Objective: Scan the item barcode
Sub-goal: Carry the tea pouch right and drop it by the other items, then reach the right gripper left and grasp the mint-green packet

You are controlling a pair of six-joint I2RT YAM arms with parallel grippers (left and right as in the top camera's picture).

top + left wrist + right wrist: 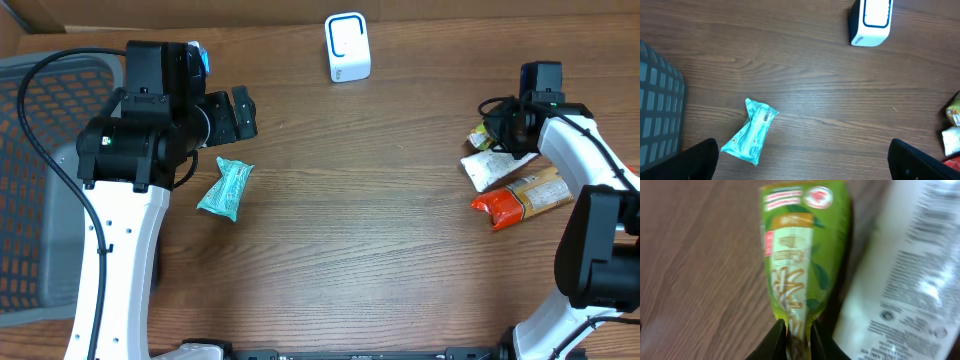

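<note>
While the R gripper [799, 341] sits all but closed, w/ only a slim gap, we see the tail end of the green packet [797, 255] pinched between its fingertips; whether the packet rests on the wood table [695, 270] we can't tell; a white pouch [905, 280] lies just beside it, w/ an orange-red pack [520, 198] touching the pouch. The L gripper [805, 160] is spread wide & holds nothing; ahead of it we find a teal packet [751, 131] lying flat, barcode [768, 116] up, near the grey basket [657, 110]; farthest off, the white scanner [871, 20] stands near the table's back edge, well apart from both packets.
</note>
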